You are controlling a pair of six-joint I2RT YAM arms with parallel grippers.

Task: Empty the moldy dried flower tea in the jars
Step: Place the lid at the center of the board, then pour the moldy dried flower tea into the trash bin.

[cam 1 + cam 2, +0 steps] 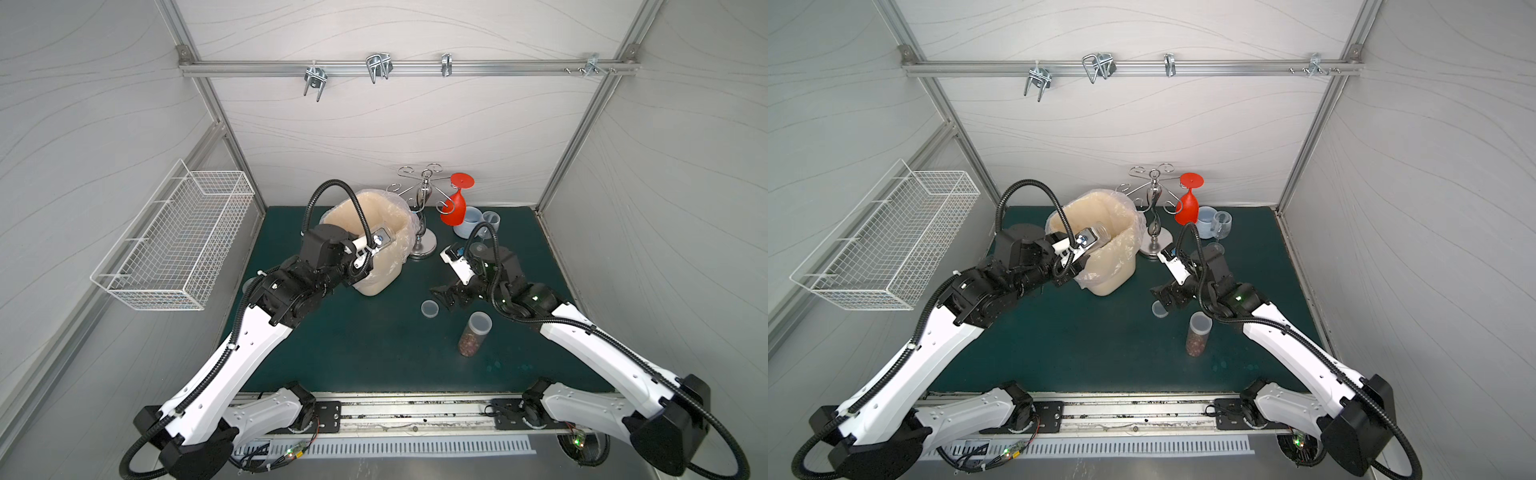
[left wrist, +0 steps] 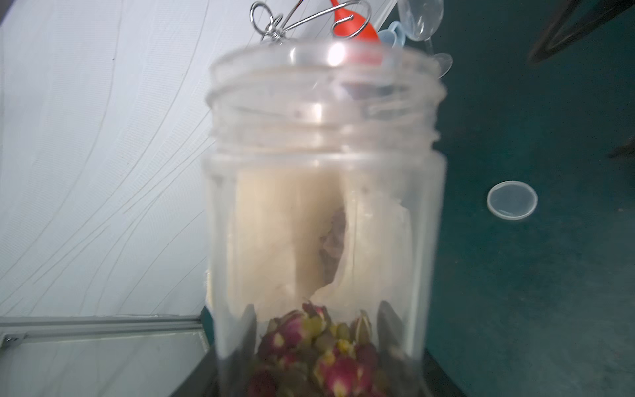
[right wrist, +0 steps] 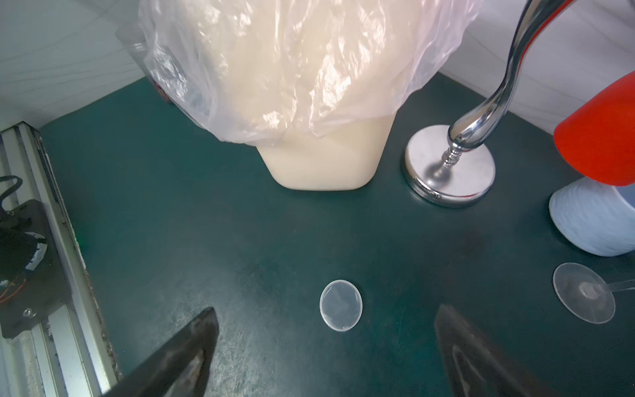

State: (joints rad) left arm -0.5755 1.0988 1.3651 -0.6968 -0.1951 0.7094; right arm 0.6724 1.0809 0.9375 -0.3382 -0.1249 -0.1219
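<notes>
1. Dark green bench [image 1: 353, 353] lies under both arms.
2. Cream plastic bin [image 1: 384, 282] lined with a clear bag. The left fingers reach in over its near rim. It stands ahead of the right fingers, well apart.
3. Left fingers [image 2: 318, 330] are clamped on the base end of an open, lidless clear plastic jar [image 2: 323, 172]. Its mouth points away from the fingers, over the bin's opening.
4. Right fingers [image 3: 326, 319] are spread wide above the bench, holding nothing.
5. Tall clear lidded jar [image 1: 473, 336] stands upright on the bench, near the right fingers on the robot's side, untouched.
6. Translucent round lid [image 3: 341, 305] lies flat on the bench below the gap between the right fingers, clear of both.
7. Moldy dried flower tea [image 2: 316, 350]: pink and green buds are bunched at the held jar's bottom, between the left fingers. More reddish-brown bits fill the tall jar's lower part.
</notes>
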